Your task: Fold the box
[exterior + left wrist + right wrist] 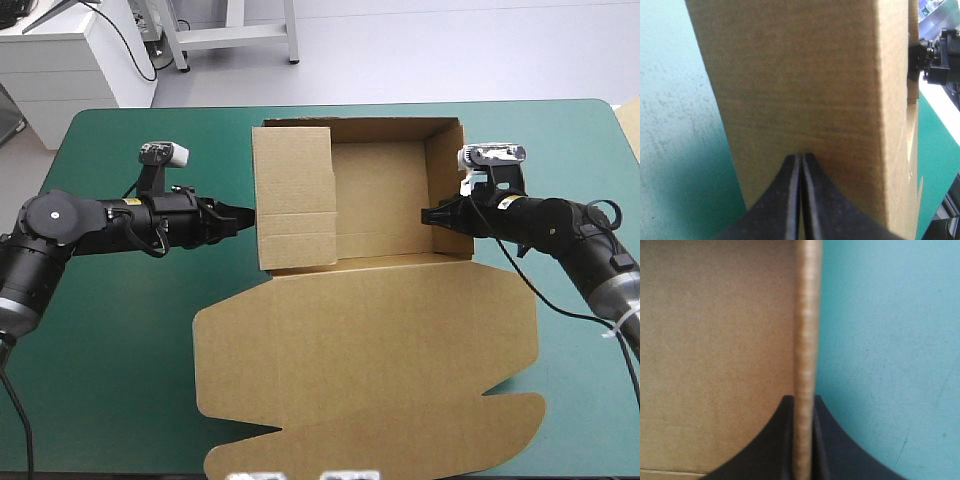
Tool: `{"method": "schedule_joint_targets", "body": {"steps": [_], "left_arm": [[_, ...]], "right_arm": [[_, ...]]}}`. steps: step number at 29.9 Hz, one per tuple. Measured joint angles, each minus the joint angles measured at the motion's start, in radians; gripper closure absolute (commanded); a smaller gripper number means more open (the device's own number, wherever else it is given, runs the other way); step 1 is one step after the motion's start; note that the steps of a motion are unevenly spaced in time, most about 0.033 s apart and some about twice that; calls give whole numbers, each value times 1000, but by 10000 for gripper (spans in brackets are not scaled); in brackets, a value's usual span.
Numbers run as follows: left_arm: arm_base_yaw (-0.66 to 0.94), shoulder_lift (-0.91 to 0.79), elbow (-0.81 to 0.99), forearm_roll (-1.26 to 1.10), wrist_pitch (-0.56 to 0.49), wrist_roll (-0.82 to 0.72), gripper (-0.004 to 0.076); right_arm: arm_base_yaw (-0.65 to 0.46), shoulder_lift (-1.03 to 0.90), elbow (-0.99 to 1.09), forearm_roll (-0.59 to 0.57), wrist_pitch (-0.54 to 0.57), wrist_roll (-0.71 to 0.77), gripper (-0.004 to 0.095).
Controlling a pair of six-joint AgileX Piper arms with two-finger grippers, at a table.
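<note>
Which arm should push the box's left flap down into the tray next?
Left. The left end effector, shut, touches that flap from outside, while the right end effector is shut on the opposite wall, probably steadying the box.

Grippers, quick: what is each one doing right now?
Left gripper: closed, holding nothing, tip against a side wall of the box.
Right gripper: closed on the opposite wall's edge.
</note>
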Motion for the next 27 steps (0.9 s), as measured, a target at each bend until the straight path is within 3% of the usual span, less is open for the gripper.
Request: {"method": "schedule_joint_targets", "body": {"steps": [3,8,11,19,27], "left_arm": [[0,0,0,0,1,1,638],[0,0,0,-6,40,3,365],[0,0,0,-25,71,3,255],[0,0,0,-97,133,24,247],[-14,0,0,-34,45,-9,247]], "right_arm": [[0,0,0,0,0,0,923],[0,0,0,0,0,0,923],[0,0,0,-1,0,0,923],[0,0,0,-3,6,3,921],[1,0,0,-2,16,3,915]]}}
